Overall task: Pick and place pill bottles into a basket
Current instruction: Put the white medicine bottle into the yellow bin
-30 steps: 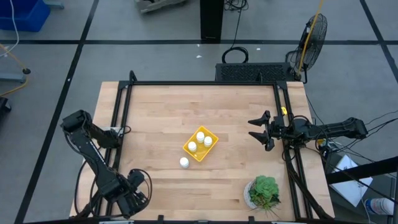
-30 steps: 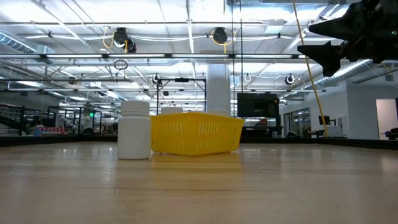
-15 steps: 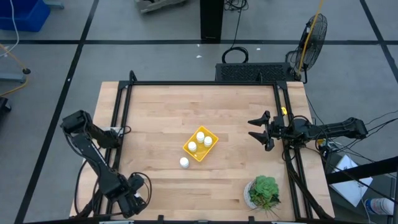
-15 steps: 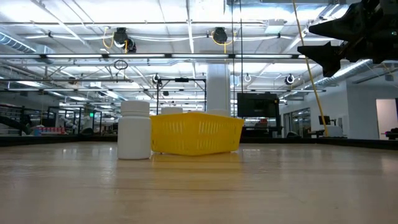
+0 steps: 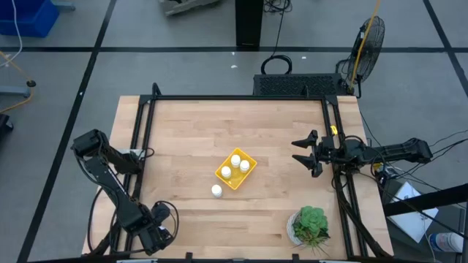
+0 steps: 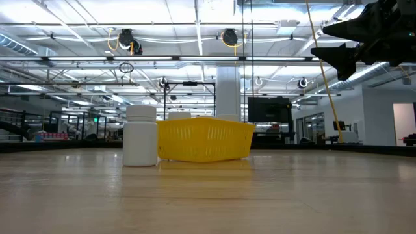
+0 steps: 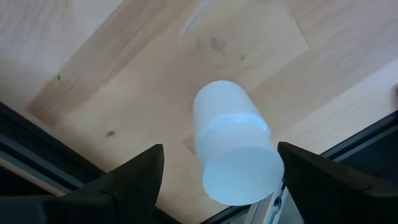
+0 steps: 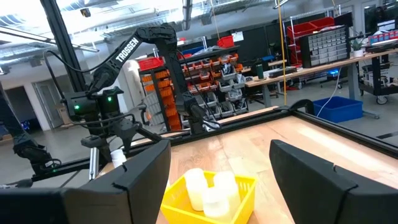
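Note:
The yellow basket (image 5: pixel 236 169) stands mid-table with three white pill bottles (image 5: pixel 235 165) upright in it. Another bottle (image 5: pixel 216 191) stands on its base on the wood just near-left of the basket, and shows in the low view (image 6: pixel 141 136) beside the basket (image 6: pixel 205 138). My left gripper (image 5: pixel 150 234) is open at the table's near-left corner, pointing down. Its fingers (image 7: pixel 134 183) stand on either side of one more upright bottle (image 7: pixel 233 146) without touching it. My right gripper (image 5: pixel 307 154) is open and empty, held above the table's right side.
A white pot with a green plant (image 5: pixel 310 225) stands at the near right corner. Black frame rails (image 5: pixel 139 139) run along the table's left, far and right edges. Bare wood lies between the basket and the far edge.
My left gripper has come down a little. The bottles, the basket and my right arm have kept still.

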Robot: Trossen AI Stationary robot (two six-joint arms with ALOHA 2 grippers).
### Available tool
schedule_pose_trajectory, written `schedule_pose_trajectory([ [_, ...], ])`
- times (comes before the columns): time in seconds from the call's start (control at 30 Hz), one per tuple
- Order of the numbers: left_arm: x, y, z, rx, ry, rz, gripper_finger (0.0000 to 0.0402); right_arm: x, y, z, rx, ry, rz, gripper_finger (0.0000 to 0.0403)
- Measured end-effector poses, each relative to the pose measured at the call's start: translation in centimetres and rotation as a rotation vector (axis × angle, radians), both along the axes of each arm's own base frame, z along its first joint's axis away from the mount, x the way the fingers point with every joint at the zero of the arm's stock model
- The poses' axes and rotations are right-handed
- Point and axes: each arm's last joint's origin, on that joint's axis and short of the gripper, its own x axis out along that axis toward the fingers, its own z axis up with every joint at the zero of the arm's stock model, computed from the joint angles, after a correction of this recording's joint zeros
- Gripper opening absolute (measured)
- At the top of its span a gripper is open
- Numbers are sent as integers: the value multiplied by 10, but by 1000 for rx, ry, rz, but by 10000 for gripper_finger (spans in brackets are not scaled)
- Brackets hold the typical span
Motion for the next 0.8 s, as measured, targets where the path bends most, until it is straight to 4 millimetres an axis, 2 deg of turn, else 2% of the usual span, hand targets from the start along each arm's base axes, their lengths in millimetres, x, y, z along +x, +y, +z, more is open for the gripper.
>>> schedule_pose_trajectory([
  [0.47, 3, 1, 0, 14, -33, -3, 309, 0, 0, 0, 0, 0, 0, 265],
  [0.8, 4, 0, 0, -1, -43, -5, 284, 0, 0, 0, 0, 0, 0, 265],
])
